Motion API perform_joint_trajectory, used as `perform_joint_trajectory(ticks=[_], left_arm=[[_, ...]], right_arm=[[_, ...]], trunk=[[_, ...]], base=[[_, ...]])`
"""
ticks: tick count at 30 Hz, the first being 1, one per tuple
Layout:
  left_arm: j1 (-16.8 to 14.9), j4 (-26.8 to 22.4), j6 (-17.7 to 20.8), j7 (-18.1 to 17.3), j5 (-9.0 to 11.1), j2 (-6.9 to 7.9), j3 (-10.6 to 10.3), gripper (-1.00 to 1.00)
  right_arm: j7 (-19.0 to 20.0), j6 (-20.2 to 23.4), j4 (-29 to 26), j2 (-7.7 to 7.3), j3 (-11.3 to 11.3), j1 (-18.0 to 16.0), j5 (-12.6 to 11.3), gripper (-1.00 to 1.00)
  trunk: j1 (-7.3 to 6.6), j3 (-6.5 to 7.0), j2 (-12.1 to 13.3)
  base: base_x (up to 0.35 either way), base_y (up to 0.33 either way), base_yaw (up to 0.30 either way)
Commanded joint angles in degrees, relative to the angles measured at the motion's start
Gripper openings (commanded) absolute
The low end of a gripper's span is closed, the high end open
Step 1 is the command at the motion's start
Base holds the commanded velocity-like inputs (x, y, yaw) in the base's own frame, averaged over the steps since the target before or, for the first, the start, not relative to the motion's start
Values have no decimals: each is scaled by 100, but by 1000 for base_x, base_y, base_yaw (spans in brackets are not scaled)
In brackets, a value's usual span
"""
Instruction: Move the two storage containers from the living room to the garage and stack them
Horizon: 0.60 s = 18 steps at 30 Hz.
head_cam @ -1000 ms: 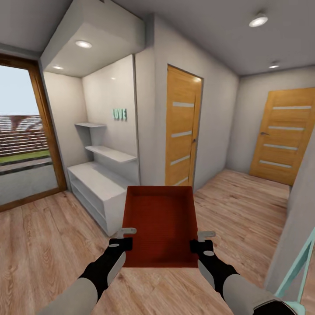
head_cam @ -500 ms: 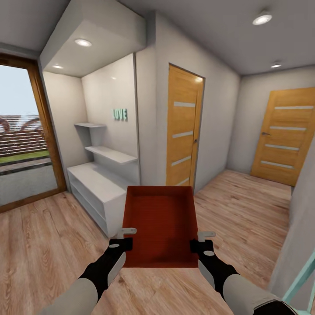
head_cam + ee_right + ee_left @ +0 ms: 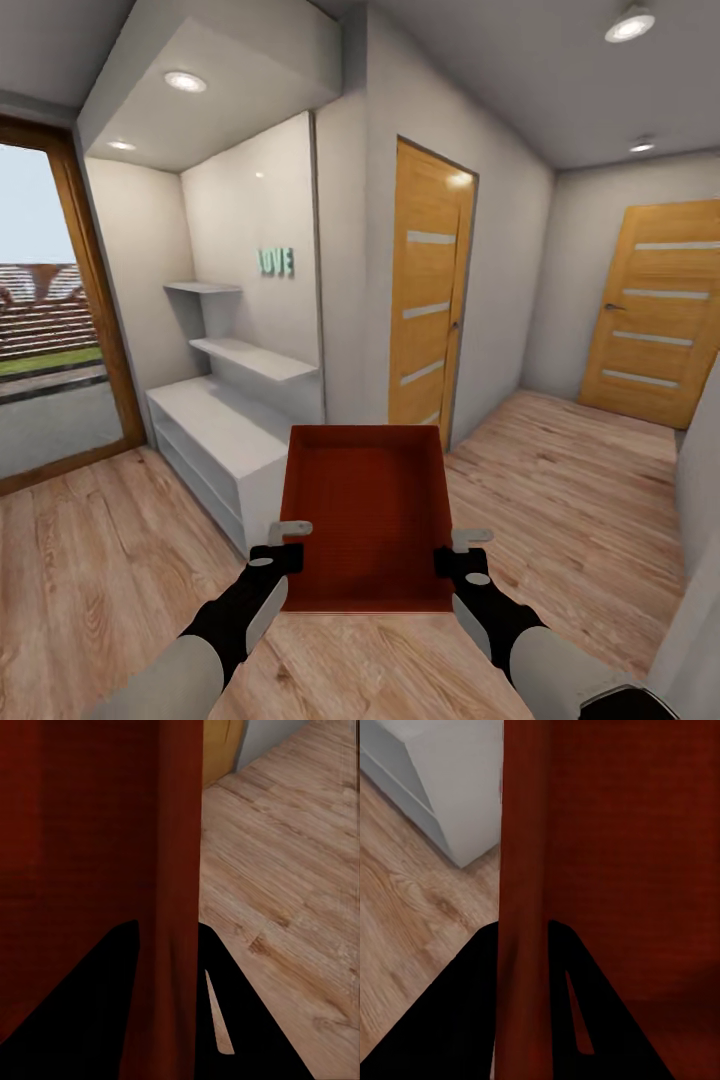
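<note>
head view: one orange-red storage container [image 3: 365,515] held level in mid-air above the light wood plank floor [image 3: 90,570], open side up, nothing inside. gripped at its near end from both sides: left gripper [image 3: 286,545] on the left wall near the near corner, right gripper [image 3: 458,553] on the right wall at the matching spot. in the left wrist view, left gripper [image 3: 523,945] with its two dark fingers [image 3: 480,967] astride the container's wall [image 3: 521,870], one outside, one inside, clamped on it. in the right wrist view, right gripper [image 3: 169,941] likewise, fingers [image 3: 124,960] closed on the wall [image 3: 180,832] from both faces. just beyond the container's far left corner, one low white cabinet [image 3: 215,440] set in an alcove, with two white wall shelves [image 3: 250,355] above and teal letters reading "love" [image 3: 275,262]. two wooden doors with pale horizontal strips: one [image 3: 430,295] straight past the container, one [image 3: 660,310] farther off at right. one wood-framed glass door [image 3: 55,340] at far left. four round ceiling lights [image 3: 632,25] counted.
</note>
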Motion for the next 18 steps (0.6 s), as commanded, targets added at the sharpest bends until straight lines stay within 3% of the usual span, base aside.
perform_joint_trajectory(ticks=[1,18], left_arm=[[-6,-189,-200,90,231,1,76,-100],[-5,-179,-200,81,231,1,76,-100]], right_arm=[[-10,-39,17,114,-111,-3,-81,-100],[-10,-38,18,114,-111,-3,-84,-100]], trunk=[[4,-10,-7],[4,-10,-7]], base=[[295,186,-231],[297,182,-283]])
